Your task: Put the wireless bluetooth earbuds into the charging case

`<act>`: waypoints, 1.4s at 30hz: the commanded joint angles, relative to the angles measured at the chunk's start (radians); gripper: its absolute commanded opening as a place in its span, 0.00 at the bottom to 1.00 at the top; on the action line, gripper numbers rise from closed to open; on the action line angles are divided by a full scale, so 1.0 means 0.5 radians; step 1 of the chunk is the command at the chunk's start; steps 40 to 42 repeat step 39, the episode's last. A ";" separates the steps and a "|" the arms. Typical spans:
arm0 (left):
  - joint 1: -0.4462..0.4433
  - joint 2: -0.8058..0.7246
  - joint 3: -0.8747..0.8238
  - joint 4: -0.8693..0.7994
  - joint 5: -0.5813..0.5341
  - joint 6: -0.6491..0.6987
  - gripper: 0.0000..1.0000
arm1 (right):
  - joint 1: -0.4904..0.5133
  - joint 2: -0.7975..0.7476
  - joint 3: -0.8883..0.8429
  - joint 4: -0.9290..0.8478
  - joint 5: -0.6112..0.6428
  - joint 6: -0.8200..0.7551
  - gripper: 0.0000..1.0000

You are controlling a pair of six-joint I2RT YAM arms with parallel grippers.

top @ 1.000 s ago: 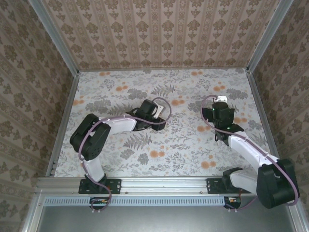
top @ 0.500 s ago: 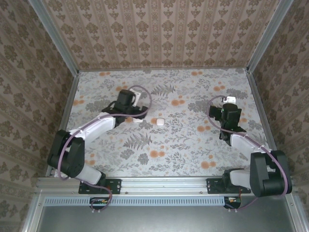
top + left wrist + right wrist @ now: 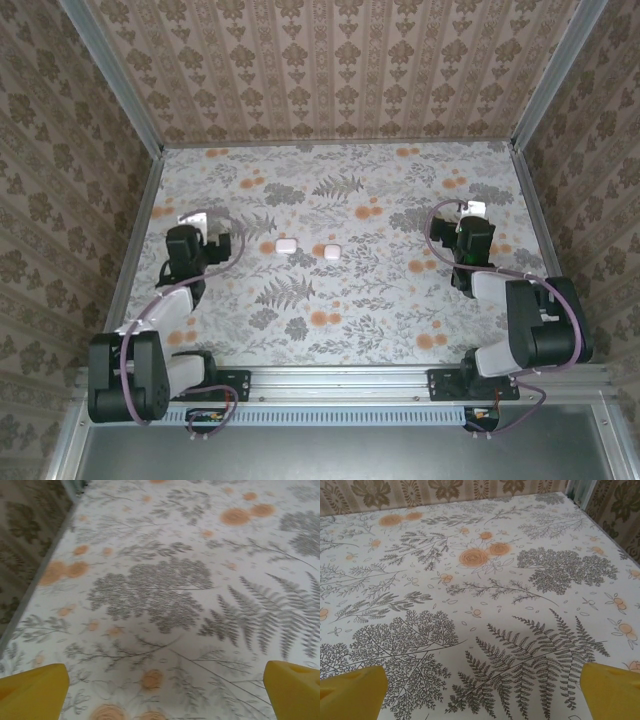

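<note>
Two small white rounded-square charging cases lie shut, side by side, mid-table: one [image 3: 287, 246] on the left, the other [image 3: 332, 252] just to its right. The earbuds are out of view. My left gripper [image 3: 188, 222] sits folded back at the table's left side, well away from the cases. In the left wrist view my left gripper [image 3: 165, 695] is open, its yellow fingertips [image 3: 35, 692] wide apart over bare floral tabletop. My right gripper [image 3: 473, 211] is folded back at the right side. It is open too [image 3: 482, 695], with nothing between its yellow fingertips [image 3: 612, 692].
Papered walls with metal corner posts [image 3: 160, 150] close off the table on three sides. The left wall's base [image 3: 35, 585] runs close beside my left gripper. The right rear corner [image 3: 577, 492] lies ahead of my right gripper.
My left arm has swung from the table's middle back to the left side, leaving both white cases lying free. My right arm has moved only a little.
</note>
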 commanded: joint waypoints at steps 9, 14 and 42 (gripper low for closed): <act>0.154 0.276 -0.212 0.937 0.379 -0.031 1.00 | 0.003 0.172 -0.091 0.438 -0.287 -0.084 1.00; 0.151 0.492 -0.165 1.131 0.519 -0.058 1.00 | 0.013 0.172 -0.095 0.444 -0.280 -0.093 1.00; 0.030 0.761 0.002 1.033 0.369 0.043 1.00 | 0.038 0.176 -0.080 0.426 -0.266 -0.119 1.00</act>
